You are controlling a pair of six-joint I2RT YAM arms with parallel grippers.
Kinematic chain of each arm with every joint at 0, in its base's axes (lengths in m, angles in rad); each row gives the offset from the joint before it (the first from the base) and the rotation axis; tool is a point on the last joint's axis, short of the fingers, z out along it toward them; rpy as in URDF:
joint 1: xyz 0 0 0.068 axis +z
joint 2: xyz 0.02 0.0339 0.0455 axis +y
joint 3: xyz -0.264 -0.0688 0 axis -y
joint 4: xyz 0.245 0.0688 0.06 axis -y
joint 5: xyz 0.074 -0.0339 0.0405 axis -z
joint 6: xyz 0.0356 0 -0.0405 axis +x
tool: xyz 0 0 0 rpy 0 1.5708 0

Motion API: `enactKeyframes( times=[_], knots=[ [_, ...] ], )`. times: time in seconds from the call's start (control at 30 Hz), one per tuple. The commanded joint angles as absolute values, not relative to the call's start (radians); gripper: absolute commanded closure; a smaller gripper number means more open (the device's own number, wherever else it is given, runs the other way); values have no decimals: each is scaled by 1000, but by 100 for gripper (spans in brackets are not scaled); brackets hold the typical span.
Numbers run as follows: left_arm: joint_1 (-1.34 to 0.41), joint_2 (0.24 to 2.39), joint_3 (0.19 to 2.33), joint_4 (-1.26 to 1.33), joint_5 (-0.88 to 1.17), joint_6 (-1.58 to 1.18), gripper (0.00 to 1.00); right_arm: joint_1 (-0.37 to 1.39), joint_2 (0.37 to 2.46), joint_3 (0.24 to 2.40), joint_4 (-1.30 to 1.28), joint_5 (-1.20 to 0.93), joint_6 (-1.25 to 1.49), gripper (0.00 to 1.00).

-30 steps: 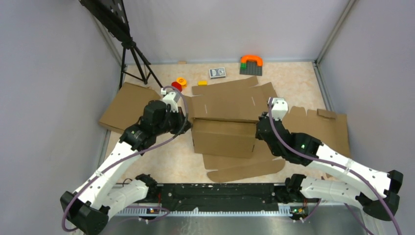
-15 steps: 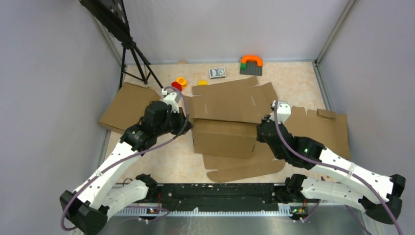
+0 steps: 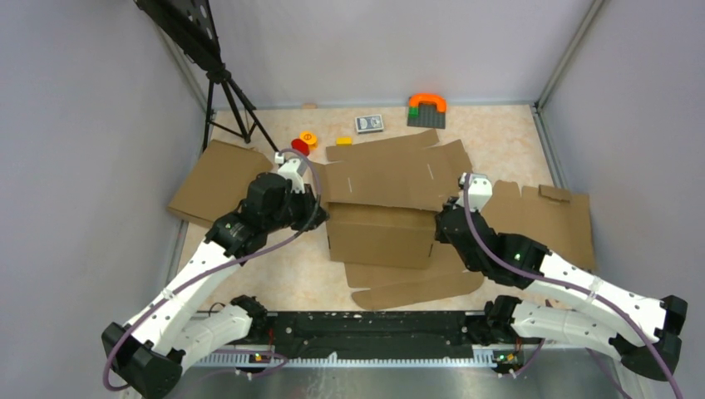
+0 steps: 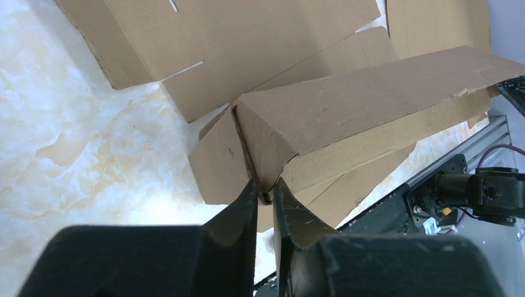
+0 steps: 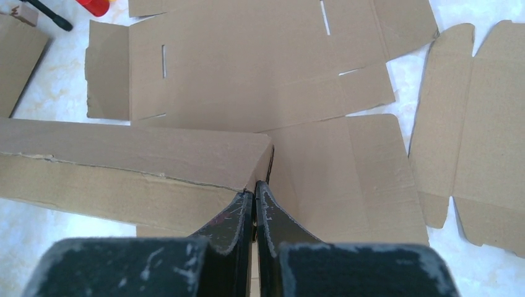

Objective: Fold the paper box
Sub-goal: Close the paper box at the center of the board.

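The paper box [image 3: 382, 176] is a brown die-cut sheet lying mid-table, its near long wall [image 3: 381, 235] folded up like a hollow beam. My left gripper [image 3: 314, 208] is at that wall's left end. In the left wrist view its tips [image 4: 265, 185] stand nearly together, with the corner of the cardboard [image 4: 347, 105] loose between them. My right gripper [image 3: 438, 223] is at the wall's right end. In the right wrist view its fingers [image 5: 255, 189] are pressed together, tips touching the corner of the folded wall [image 5: 136, 154], with nothing seen between them.
A second die-cut cardboard sheet [image 3: 553, 216] lies to the right and a plain cardboard slab [image 3: 212, 179] to the left. At the back are a tripod [image 3: 229, 91], red and yellow pieces [image 3: 303, 143], a card deck [image 3: 369, 124] and an orange-and-green block [image 3: 426, 108]. A black rail [image 3: 374, 328] runs along the near edge.
The right arm has shifted slightly right and nearer, staying at the wall's right corner. The left arm and the box have barely moved.
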State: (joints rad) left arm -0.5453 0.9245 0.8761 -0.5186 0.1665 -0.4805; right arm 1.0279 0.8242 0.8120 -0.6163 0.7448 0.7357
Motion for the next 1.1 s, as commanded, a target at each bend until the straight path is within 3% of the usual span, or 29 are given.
enactKeyframes(
  times=[0.0,0.27,0.5,0.77,1.07],
  knots=[
    [-550,899,912,-578,155,-479,80,1037,824,799,-675,707,707,100],
    [-550,901,1055,-720,159,-446,58,1038,810,785,-646,691,672,100],
    [-549,906,1117,-639,124,-418,49,1038,800,782,-637,684,658,100],
    [-548,1059,1194,-632,117,-400,61,1037,793,784,-644,686,655,100],
    [-548,1037,1074,-631,216,-435,86,1038,787,774,-643,693,660,100]
  ],
)
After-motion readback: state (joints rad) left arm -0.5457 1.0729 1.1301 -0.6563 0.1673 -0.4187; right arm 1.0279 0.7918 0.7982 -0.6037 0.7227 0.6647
